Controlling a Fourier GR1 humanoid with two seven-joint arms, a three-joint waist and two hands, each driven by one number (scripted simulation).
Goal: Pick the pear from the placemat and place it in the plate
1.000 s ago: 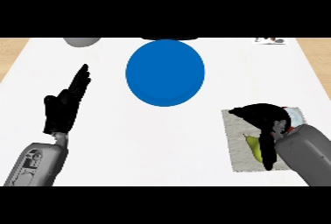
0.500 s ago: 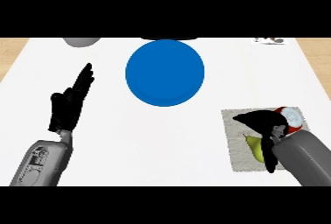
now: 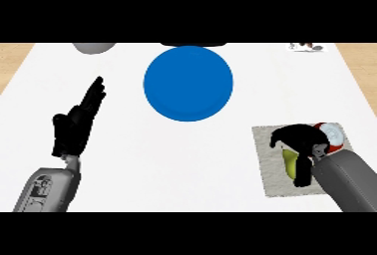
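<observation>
Progress: the pear point(image 3: 290, 164) is not yet lifted; it lies on the placemat point(image 3: 274, 185), well apart from the plate point(image 3: 188, 82); lift, transfer and release are judged outstanding.
Right hand point(image 3: 300, 140): fingers are curled round the pear.
Left hand point(image 3: 74, 127): fingers are held straight; nothing is gripped.
Pear axis: the long axis is set near-to-far; the stem end is hidden.
</observation>
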